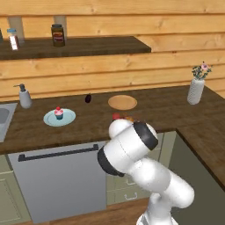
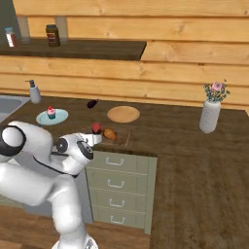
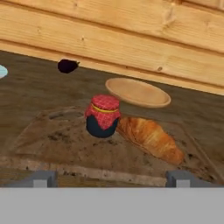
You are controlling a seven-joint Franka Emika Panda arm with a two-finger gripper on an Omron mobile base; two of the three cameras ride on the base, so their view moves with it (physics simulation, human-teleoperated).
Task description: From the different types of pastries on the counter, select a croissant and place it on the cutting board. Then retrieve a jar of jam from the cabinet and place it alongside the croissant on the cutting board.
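The jar of jam (image 3: 103,116), dark with a red checked lid, stands upright on the dark cutting board (image 3: 52,142). The golden croissant (image 3: 151,138) lies right beside it on the same board, nearly touching. Both also show near the counter's front edge, the jar (image 2: 97,128) left of the croissant (image 2: 110,134). My gripper (image 2: 96,139) hangs just in front of the board, open, its fingertips (image 3: 41,179) wide apart with nothing between them. The pink-frosted cupcake (image 1: 59,113) sits on its pale blue plate (image 1: 70,118) to the left.
A round wooden plate (image 1: 122,102) lies behind the board, with a tiny dark purple object (image 1: 88,98) to its left. A vase with flowers (image 1: 196,90) stands at the right, a soap dispenser (image 1: 24,97) by the sink (image 1: 3,117). A brown jar (image 1: 58,35) is on the upper shelf.
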